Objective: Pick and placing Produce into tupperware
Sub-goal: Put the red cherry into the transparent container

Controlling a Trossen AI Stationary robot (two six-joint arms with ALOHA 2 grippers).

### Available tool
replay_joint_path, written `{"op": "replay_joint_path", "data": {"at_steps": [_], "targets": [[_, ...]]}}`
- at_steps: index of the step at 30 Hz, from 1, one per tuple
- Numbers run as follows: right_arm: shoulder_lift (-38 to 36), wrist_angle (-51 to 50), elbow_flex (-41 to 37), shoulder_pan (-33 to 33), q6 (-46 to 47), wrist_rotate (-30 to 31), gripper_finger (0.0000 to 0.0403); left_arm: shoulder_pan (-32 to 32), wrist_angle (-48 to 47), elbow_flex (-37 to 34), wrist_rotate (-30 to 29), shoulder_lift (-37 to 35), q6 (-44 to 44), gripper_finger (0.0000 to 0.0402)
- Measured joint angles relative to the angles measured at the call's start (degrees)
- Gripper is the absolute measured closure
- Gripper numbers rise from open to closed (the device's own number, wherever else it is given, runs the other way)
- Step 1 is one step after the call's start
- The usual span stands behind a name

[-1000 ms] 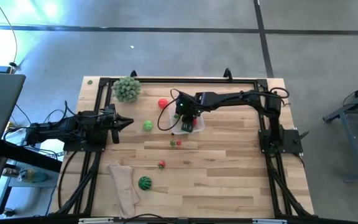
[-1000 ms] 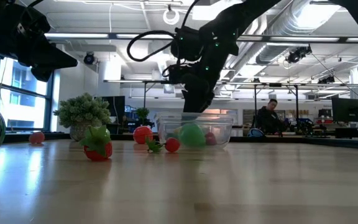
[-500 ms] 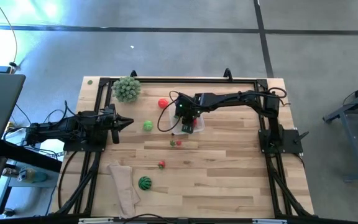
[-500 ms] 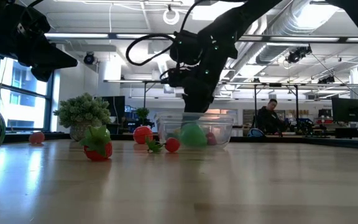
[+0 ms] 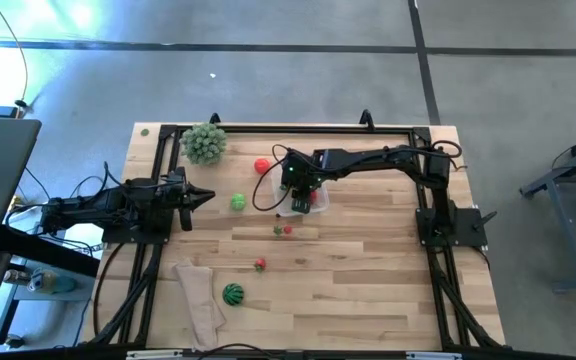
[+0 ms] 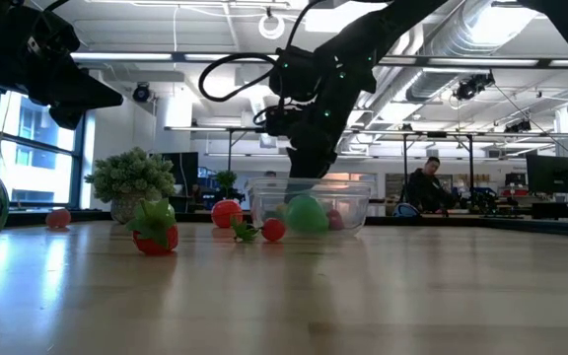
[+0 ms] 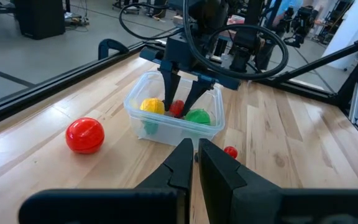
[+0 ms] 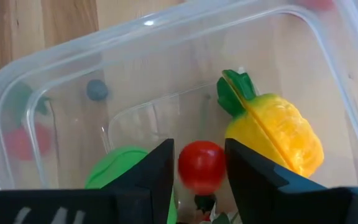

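The right pincer (image 7: 180, 102) hangs fingers-down inside the tub (image 7: 143, 126), so that whatever it lets go lands within the walls and not on the table (image 5: 368, 290). Its jaws stand a little apart, and a red fruit (image 8: 201, 165) sits between the 2 fingertips (image 8: 158, 177). Whether they grip it or have just let it go I cannot tell; the gap looks about as wide as the fruit. Just beside the pincer in the tub lie a yellow fruit (image 8: 277, 134) with a green stalk and a green ball (image 8: 118, 167), with a tiny dark berry (image 8: 96, 90) farther off just outside the wall.

The left pincer (image 7: 195, 158) waits well away from the tub, by its own edge of the table, jaws pressed together and holding nothing.

Outside the tub, several pieces wait, among them a red ball (image 5: 261, 166) and a green fruit (image 5: 238, 202) near the right pincer, a small red-and-green bit (image 5: 282, 229) just past the tub wall, another red piece (image 5: 259, 264) farther off, and the watermelon (image 5: 232, 294) farthest, next to a cloth (image 5: 198, 305). The leafy ball (image 5: 204, 142) stands apart from them in a corner.
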Motion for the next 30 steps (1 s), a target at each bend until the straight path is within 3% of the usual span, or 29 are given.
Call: {"op": "replay_joint_path", "data": {"at_steps": [14, 26, 30], "targets": [[-1.66, -1.18, 0.0, -0.02, -0.17, 0.58, 0.0261, 0.0, 0.0, -0.02, 0.0, 0.02, 0.0, 0.0385], [-13.16, -8.23, 0.02, 1.9, 2.76, 3.84, 0.0261, 0.0, 0.0, -0.02, 0.0, 0.02, 0.0, 0.0385], [-16.87, -10.96, 0.02, 4.66, 3.96, 7.89, 0.0261, -0.01, 0.0, 0.0, 0.0, 0.02, -0.01, 0.0385]]}}
